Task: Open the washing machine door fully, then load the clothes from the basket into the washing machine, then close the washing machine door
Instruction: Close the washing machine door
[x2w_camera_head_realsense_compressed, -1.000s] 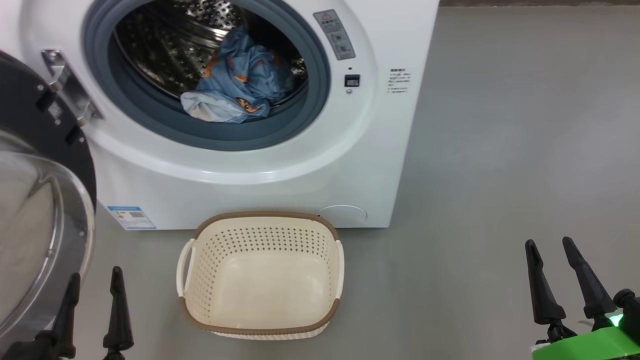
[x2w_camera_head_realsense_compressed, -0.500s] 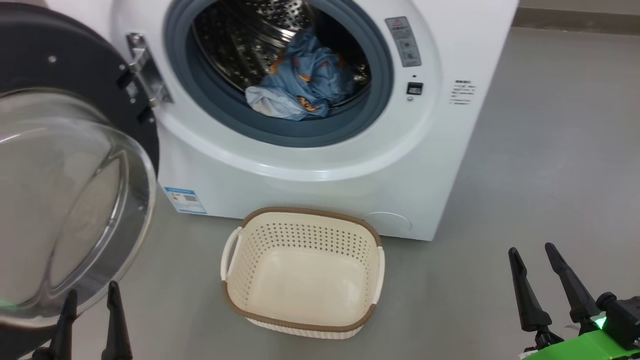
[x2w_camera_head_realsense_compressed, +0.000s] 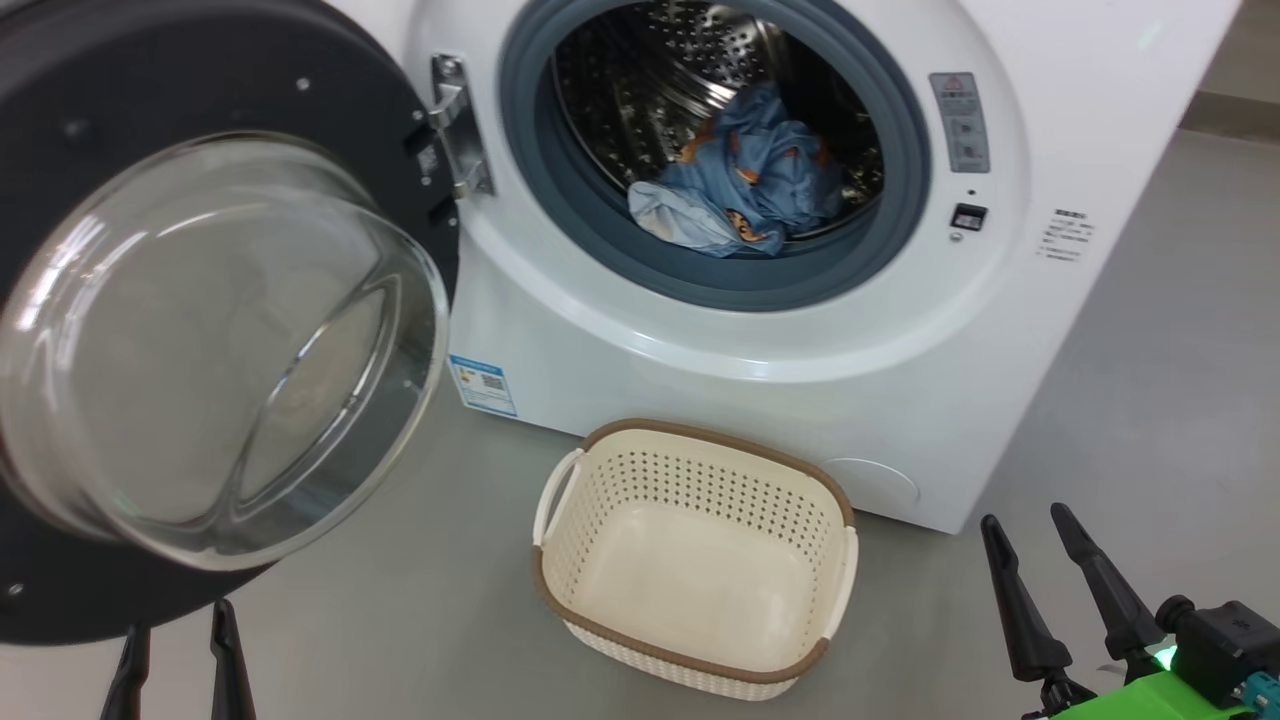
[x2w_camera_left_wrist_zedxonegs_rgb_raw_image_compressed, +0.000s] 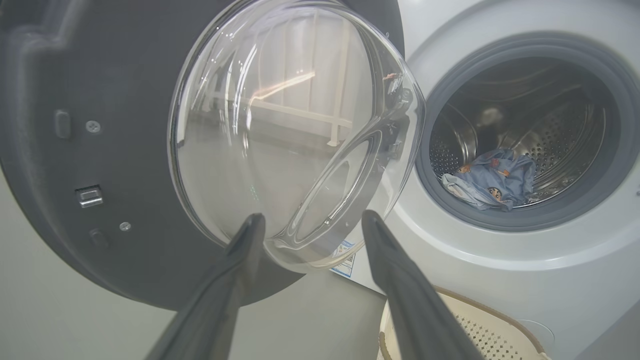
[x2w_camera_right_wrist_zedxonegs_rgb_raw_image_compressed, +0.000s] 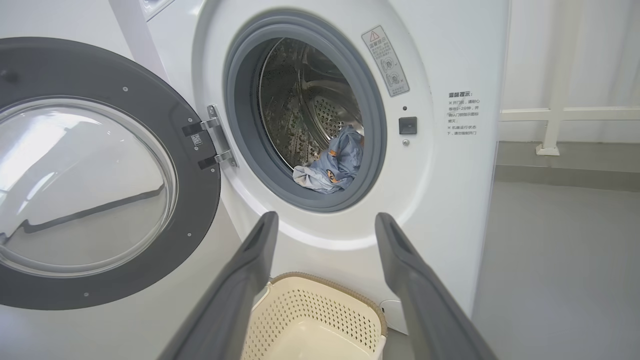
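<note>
Clothes (x2w_camera_head_realsense_compressed: 745, 185) loaded at one o'clock, basket (x2w_camera_head_realsense_compressed: 700, 432) empty, washing machine door (x2w_camera_head_realsense_compressed: 200, 100) at ten o'clock yet to close; left gripper (x2w_camera_head_realsense_compressed: 177, 625) and right gripper (x2w_camera_head_realsense_compressed: 1025, 515) gape wide, holding nothing.

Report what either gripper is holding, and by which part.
Nothing is held. The left gripper and the right gripper are both open and empty; the clothes lie in the washing machine.

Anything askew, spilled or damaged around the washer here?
Nothing stands out. The clothes lie inside the washing machine drum, the basket stands upright and empty, and the washing machine door hangs open, undamaged.
</note>
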